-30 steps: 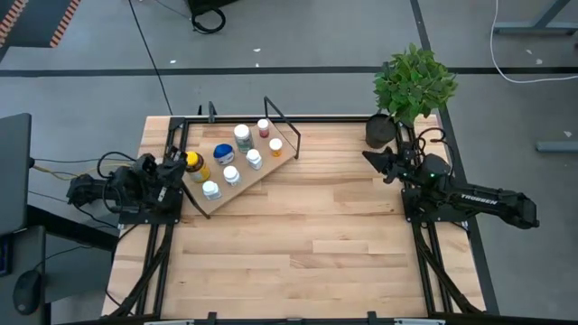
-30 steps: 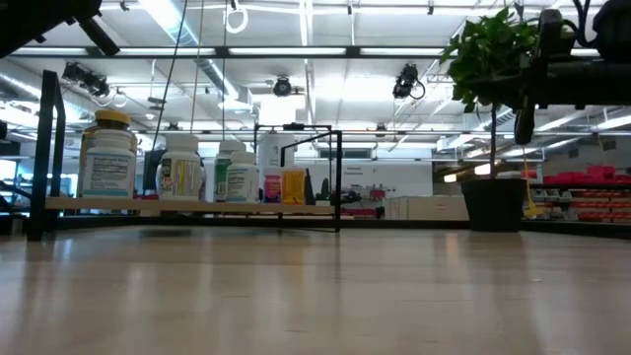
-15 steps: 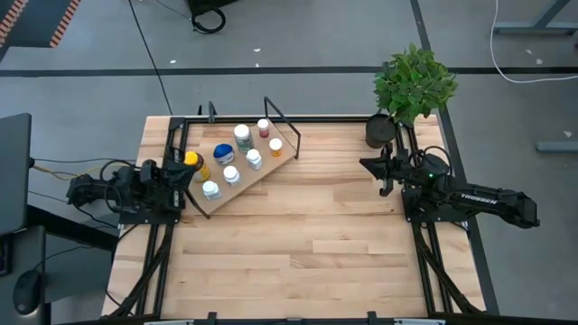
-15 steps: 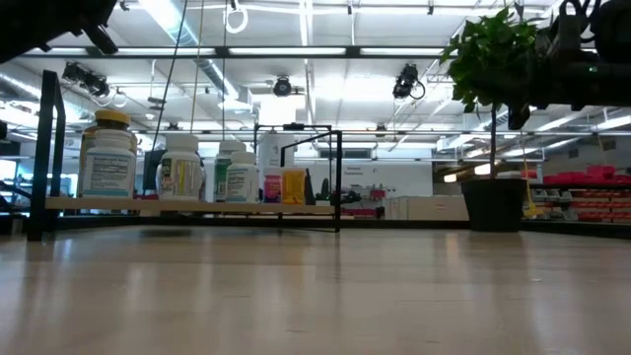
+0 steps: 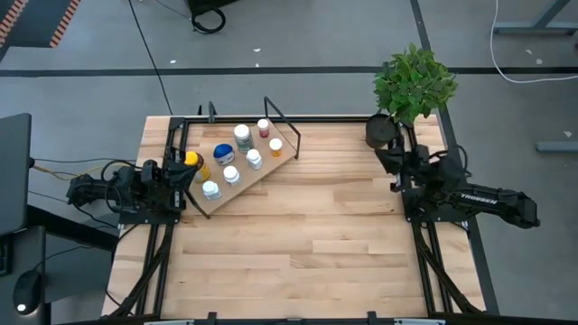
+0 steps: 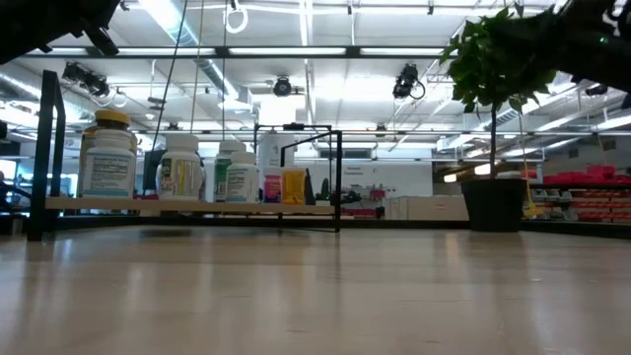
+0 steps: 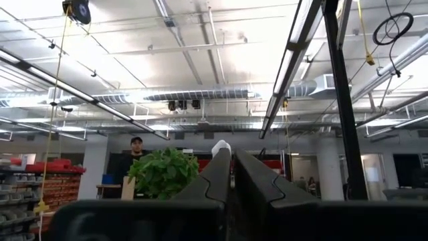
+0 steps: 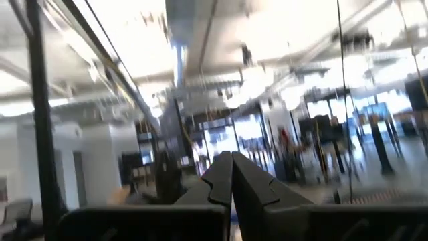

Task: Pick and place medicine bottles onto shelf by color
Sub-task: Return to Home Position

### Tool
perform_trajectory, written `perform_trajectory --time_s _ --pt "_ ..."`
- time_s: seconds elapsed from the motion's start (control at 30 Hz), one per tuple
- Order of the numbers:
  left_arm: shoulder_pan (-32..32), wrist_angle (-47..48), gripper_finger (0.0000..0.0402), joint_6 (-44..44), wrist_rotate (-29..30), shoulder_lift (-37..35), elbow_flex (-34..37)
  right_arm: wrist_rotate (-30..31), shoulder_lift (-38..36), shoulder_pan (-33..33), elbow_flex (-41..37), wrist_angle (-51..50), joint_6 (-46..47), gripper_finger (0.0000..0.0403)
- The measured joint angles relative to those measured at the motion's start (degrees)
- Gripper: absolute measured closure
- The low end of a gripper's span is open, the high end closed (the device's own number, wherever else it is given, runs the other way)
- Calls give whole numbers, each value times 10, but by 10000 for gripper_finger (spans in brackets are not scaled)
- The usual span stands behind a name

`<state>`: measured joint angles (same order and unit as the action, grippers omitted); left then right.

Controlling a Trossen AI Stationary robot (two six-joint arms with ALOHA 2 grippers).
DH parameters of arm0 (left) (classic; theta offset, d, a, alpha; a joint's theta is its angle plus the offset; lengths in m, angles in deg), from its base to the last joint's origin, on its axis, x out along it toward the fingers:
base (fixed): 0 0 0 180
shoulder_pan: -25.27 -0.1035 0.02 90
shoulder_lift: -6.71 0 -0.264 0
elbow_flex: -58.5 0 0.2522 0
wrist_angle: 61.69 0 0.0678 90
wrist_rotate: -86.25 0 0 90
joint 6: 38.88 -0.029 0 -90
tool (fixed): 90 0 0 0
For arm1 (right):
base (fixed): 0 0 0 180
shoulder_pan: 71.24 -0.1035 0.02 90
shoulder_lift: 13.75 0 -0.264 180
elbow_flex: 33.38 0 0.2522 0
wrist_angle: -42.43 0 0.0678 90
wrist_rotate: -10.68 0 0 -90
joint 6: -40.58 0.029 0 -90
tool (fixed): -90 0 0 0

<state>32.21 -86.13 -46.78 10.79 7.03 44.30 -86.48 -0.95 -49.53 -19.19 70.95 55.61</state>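
Note:
The shelf [image 5: 242, 177], a light-wood board in a black wire frame, lies slantwise at the table's far left. On it stand several medicine bottles: a yellow-capped amber one [image 5: 192, 161], a blue one [image 5: 223, 153], an orange one [image 5: 275, 145] and white-capped ones [image 5: 231, 174]. In the low view they stand upright in a row [image 6: 180, 168] on the board. My left gripper [image 5: 181, 171] is shut, just left of the shelf's near corner, and points up at the ceiling [image 7: 232, 167]. My right gripper [image 5: 393, 167] is shut [image 8: 232, 167] and folded back at the right edge.
A black plant pot [image 5: 379, 131] with a green plant [image 5: 414, 83] stands at the far right corner, close to my right arm. Black frame rails [image 5: 424, 262] run along both side edges. The bare slatted tabletop [image 5: 307, 244] spreads across the middle and near part.
My right gripper has drawn back toward the table's right edge and tipped upward, rising toward the top of the low view. My left arm has hardly shifted, still close to the yellow-capped bottle. The bottles and the shelf have stayed put.

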Motion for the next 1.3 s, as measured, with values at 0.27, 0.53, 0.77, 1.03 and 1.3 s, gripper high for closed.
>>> perform_trajectory --time_s 0.27,0.53,0.77,1.03,1.3 --pt "0 0 382 0 0 0 0 0 0 0 0 125 1 387" --pt "0 0 370 0 0 0 0 0 0 0 0 153 0 386" --pt "0 0 378 1 0 0 0 0 0 0 0 153 0 386" --pt "0 0 372 1 0 0 0 0 0 0 0 153 1 386" --pt "0 0 367 1 0 0 0 0 0 0 0 153 0 386"
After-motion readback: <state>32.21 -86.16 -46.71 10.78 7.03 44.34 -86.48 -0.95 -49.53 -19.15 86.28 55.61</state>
